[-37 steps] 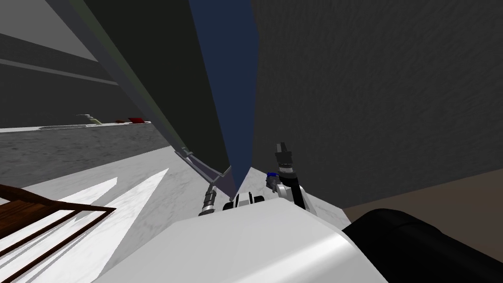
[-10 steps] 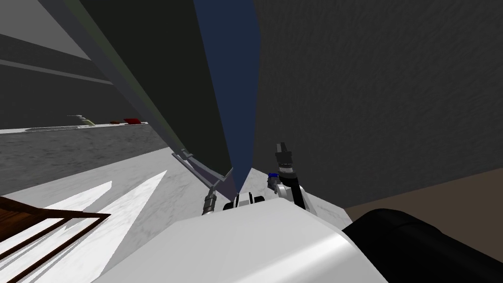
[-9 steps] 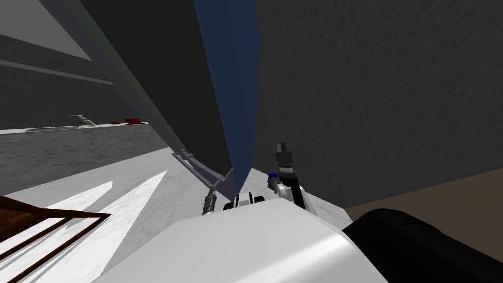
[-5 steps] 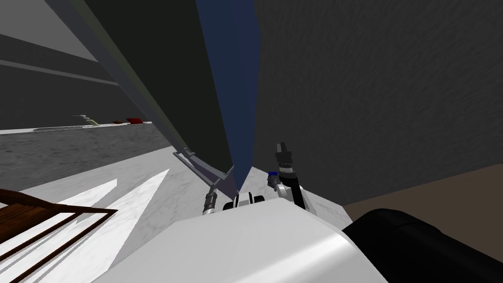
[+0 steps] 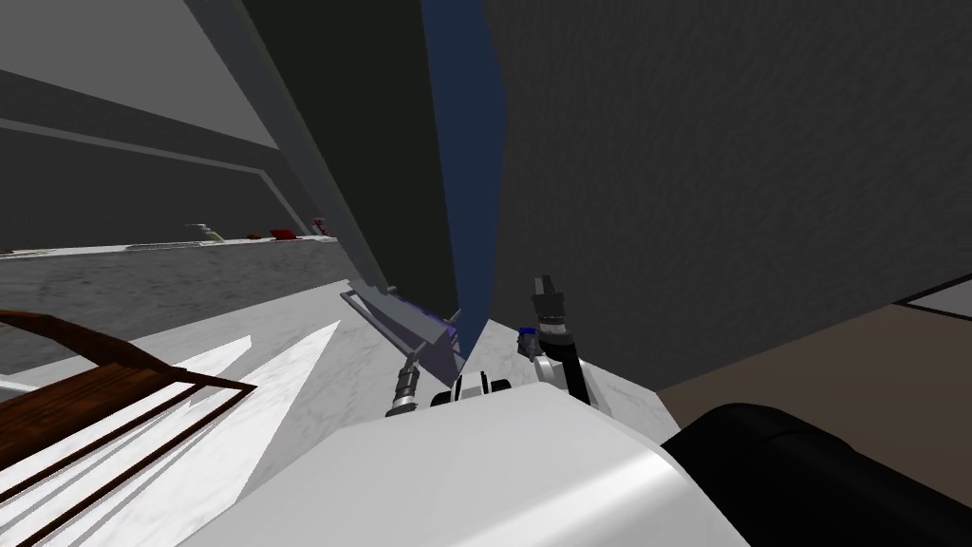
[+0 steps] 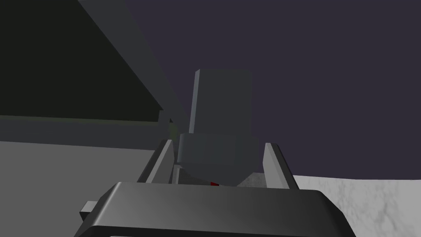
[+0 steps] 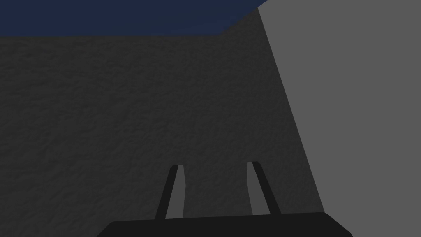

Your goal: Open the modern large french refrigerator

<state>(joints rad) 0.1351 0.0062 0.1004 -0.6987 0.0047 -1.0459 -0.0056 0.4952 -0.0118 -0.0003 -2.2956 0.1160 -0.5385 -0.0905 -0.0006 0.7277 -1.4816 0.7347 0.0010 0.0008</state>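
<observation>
The refrigerator door [image 5: 370,133] is a tall dark panel with a grey edge, swung out from a blue strip [image 5: 473,171] beside it. Its grey handle bar [image 5: 394,318] runs along the door's low end. In the left wrist view my left gripper [image 6: 218,143] is shut on a grey handle block [image 6: 222,103], one finger pressing each side. In the head view the left gripper [image 5: 414,359] sits just under the handle. My right gripper [image 5: 544,285] stands open by a dark textured wall [image 5: 721,171], with nothing between its fingers [image 7: 174,189].
A brown wooden chair [image 5: 104,380] stands at my left over the white marbled floor [image 5: 294,380]. Further left runs a counter [image 5: 142,249] with a tap and small red items [image 5: 281,233]. Brown floor [image 5: 835,351] lies to the right.
The whole head view has shifted, so I have moved: counter and chair slid right and the door stands steeper. My left gripper still holds the handle. The right arm has not moved.
</observation>
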